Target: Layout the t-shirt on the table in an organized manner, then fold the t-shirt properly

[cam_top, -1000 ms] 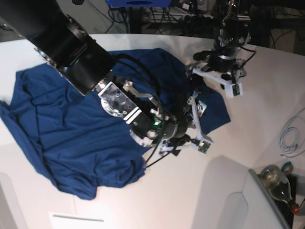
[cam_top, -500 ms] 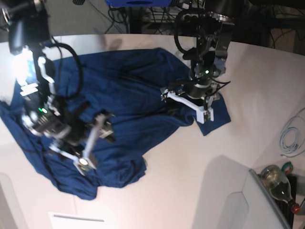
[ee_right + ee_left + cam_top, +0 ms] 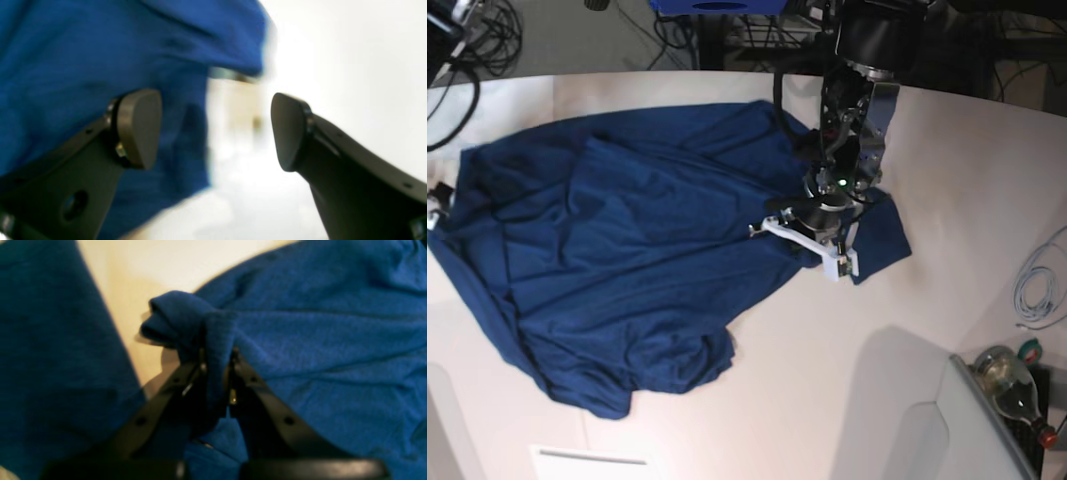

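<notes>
The navy t-shirt [image 3: 627, 250] lies spread but wrinkled over the white table [image 3: 827, 380], with its lower hem bunched at the front left. My left gripper [image 3: 217, 363] is shut on a raised fold of the t-shirt [image 3: 317, 340]. In the base view this left gripper [image 3: 819, 222] sits on the shirt's right part, near its edge. My right gripper [image 3: 217, 130] stands open with nothing between its pads [image 3: 140, 126]. It hovers over the t-shirt [image 3: 83, 50] edge, with bare table to its right. Of the right arm [image 3: 436, 205] only a small piece shows at the left border.
A white cable [image 3: 1037, 285] lies at the right edge. A glass bottle [image 3: 1012, 385] and a grey bin [image 3: 977, 420] stand at the lower right. A white sheet [image 3: 592, 462] lies at the front. Dark cables hang beyond the far edge.
My right arm swept from the shirt's middle to the left and almost out of the base view. My left gripper moved down and left onto the shirt and shut on a fold.
</notes>
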Action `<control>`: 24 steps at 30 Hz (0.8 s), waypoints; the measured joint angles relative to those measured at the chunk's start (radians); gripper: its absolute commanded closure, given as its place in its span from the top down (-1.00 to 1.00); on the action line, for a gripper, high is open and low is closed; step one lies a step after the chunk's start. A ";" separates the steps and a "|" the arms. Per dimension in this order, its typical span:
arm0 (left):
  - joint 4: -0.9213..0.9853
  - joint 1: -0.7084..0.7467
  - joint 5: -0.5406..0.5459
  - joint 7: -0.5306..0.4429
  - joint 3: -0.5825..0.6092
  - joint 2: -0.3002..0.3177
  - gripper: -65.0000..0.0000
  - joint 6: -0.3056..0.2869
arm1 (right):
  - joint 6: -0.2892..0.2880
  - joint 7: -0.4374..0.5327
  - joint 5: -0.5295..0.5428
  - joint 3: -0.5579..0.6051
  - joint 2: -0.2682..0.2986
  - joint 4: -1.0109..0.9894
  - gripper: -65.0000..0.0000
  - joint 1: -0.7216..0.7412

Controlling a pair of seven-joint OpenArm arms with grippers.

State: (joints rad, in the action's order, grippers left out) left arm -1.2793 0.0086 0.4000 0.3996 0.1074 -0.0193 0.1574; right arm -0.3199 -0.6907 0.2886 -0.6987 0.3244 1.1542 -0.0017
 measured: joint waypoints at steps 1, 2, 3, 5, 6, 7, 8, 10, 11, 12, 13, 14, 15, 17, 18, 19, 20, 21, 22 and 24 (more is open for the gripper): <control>-0.032 0.015 0.002 -0.003 -0.003 -0.001 -1.00 -0.002 | -0.011 0.002 -0.009 0.000 0.011 -0.004 0.48 -0.018; -0.058 0.030 0.005 -0.004 -0.004 -0.001 -1.00 -0.005 | -0.046 0.010 -0.008 -0.003 0.011 -0.001 0.48 -0.044; -0.077 0.042 0.005 0.000 -0.006 -0.001 -1.00 -0.005 | -0.089 0.014 0.000 -0.005 0.009 -0.001 0.48 -0.068; -0.104 0.062 0.003 0.001 -0.006 0.009 -1.00 -0.005 | -0.131 -0.014 -0.004 -0.004 -0.015 -0.010 0.48 -0.094; -0.109 0.067 0.003 0.002 0.000 0.021 -1.00 -0.003 | -0.134 -0.013 -0.003 -0.004 -0.029 -0.013 0.48 -0.100; -0.109 0.070 0.002 0.000 0.001 0.026 -1.00 0.000 | -0.137 -0.006 -0.003 -0.003 -0.035 -0.011 0.48 -0.108; -0.109 0.071 0.000 -0.001 -0.002 0.027 -1.00 0.001 | -0.150 -0.001 0.009 -0.002 -0.040 -0.008 0.48 -0.116; -0.108 0.074 0.000 0.000 -0.001 0.027 -1.00 0.001 | -0.150 0.003 0.004 -0.004 -0.050 -0.008 0.48 -0.126; -0.108 0.076 0.000 0.000 -0.001 0.025 -1.00 0.000 | -0.150 0.003 0.001 -0.005 -0.060 -0.008 0.48 -0.128; -0.109 0.079 0.000 0.000 -0.001 0.024 -1.00 0.000 | -0.149 0.010 -0.004 -0.005 -0.071 -0.008 0.48 -0.131; -0.112 0.083 0.000 0.000 -0.001 0.019 -1.00 -0.001 | -0.149 0.020 0.003 -0.006 -0.080 -0.004 0.48 -0.132; -0.118 0.090 0.000 0.000 -0.001 0.019 -1.00 -0.001 | -0.150 0.014 0.003 -0.006 -0.085 0.001 0.47 -0.130; -0.121 0.092 0.000 0.000 -0.002 0.020 -1.00 -0.001 | -0.156 0.009 0.001 -0.006 -0.093 0.010 0.46 -0.129; -0.122 0.092 -0.001 0.000 -0.010 0.025 -1.00 0.000 | -0.195 -0.005 -0.001 -0.003 -0.116 0.072 0.46 -0.149; -0.122 0.088 -0.003 0.000 -0.012 0.026 -1.00 0.002 | -0.211 -0.006 -0.001 0.000 -0.127 0.135 0.46 -0.177; -0.122 0.082 -0.003 0.000 -0.010 0.028 -1.00 -0.001 | -0.222 -0.006 -0.005 0.003 -0.137 0.220 0.46 -0.210; -0.122 0.076 -0.003 -0.001 -0.002 0.030 -1.00 0.000 | -0.241 -0.013 -0.014 0.005 -0.145 0.311 0.47 -0.243; -0.121 0.066 -0.002 0.006 0.001 0.031 -1.00 0.000 | -0.263 -0.016 -0.021 0.009 -0.155 0.403 0.47 -0.274; -0.121 0.053 -0.003 0.008 0.001 0.030 -1.00 0.000 | -0.291 -0.007 -0.022 0.041 -0.156 0.479 0.47 -0.301; -0.121 0.013 -0.003 0.006 0.002 0.025 -1.00 0.000 | -0.364 -0.011 -0.025 0.185 -0.126 0.599 0.46 -0.354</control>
State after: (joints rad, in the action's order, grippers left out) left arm -1.3998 0.0216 0.3973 0.4057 0.1097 0.0059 0.1577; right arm -0.6838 -0.7017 0.2634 -0.5137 0.1989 1.7535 -0.3561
